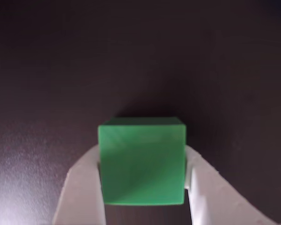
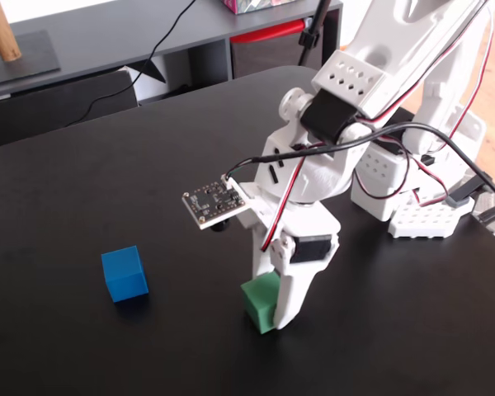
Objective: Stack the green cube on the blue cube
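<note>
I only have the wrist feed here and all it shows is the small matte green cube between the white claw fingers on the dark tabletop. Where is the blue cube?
Observer: In the fixed view, the small matte bright-blue cube stands to the left of the small matte green cube, clear of it, with bare black tabletop between them.
Operator: Is the green cube off the table yet?
Observer: It looks not: in the fixed view its base seems to sit on the tabletop, with the white claw down around it.
Operator: Anything between the two cubes?
Observer: Nothing; the only other things on the table are the arm's white base and its cables, at the right of the fixed view.
</note>
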